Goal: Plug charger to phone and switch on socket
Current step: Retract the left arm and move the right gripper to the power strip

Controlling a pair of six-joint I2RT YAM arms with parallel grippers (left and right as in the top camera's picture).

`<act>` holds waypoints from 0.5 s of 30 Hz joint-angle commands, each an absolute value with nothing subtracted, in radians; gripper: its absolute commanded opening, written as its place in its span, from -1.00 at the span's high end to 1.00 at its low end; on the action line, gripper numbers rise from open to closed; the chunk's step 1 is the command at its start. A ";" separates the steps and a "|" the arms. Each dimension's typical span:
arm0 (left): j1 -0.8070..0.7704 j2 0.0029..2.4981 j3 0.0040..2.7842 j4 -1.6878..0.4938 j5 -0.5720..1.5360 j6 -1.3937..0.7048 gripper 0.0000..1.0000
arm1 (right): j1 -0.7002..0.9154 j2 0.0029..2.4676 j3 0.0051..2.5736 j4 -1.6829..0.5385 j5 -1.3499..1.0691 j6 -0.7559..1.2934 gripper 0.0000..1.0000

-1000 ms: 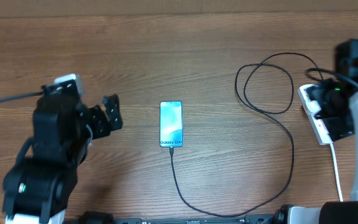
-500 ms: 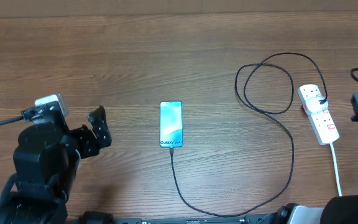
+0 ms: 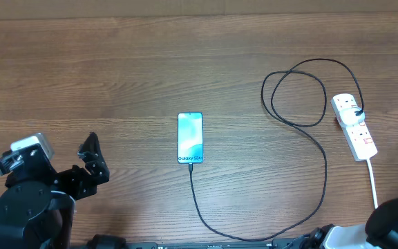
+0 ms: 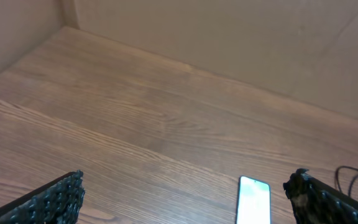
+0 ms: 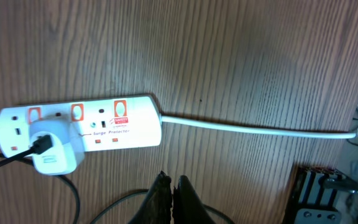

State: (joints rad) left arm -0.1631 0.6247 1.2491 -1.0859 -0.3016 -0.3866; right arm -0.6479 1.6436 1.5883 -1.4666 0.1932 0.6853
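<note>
The phone [image 3: 190, 138] lies face up at the table's middle, its blue screen lit; it also shows low in the left wrist view [image 4: 253, 200]. The black charger [image 3: 322, 160] meets the phone's near end, curves right, coils, and ends in a white plug [image 5: 55, 154] seated in the socket [image 3: 353, 127]. The socket [image 5: 114, 122] is a white strip with red switches. My left gripper [image 3: 92, 162] stands open and empty, left of the phone, with fingers [image 4: 58, 199] wide apart. My right gripper [image 5: 173, 180] is shut on nothing, apart from the socket.
The socket's thick white cord [image 3: 373, 183] runs toward the table's front right [image 5: 260, 129]. Black equipment [image 5: 319, 193] sits at the table edge beside my right gripper. A plain wall [image 4: 229, 31] borders the table's far side.
The right arm has pulled away from over the socket to the right edge, uncovering it. The left arm has drawn back toward the front left, still open.
</note>
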 commanded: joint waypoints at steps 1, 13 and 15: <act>-0.158 0.614 1.254 -1.094 -0.350 -0.390 -0.99 | -0.665 1.700 1.602 -1.464 0.130 0.608 0.92; -0.158 0.614 1.254 -1.122 -0.351 -0.389 -0.99 | -0.668 1.827 1.606 -1.451 0.072 0.556 0.92; -0.158 0.614 1.254 -1.131 -0.350 -0.389 -0.99 | -0.668 1.827 1.606 -1.448 0.043 0.517 0.92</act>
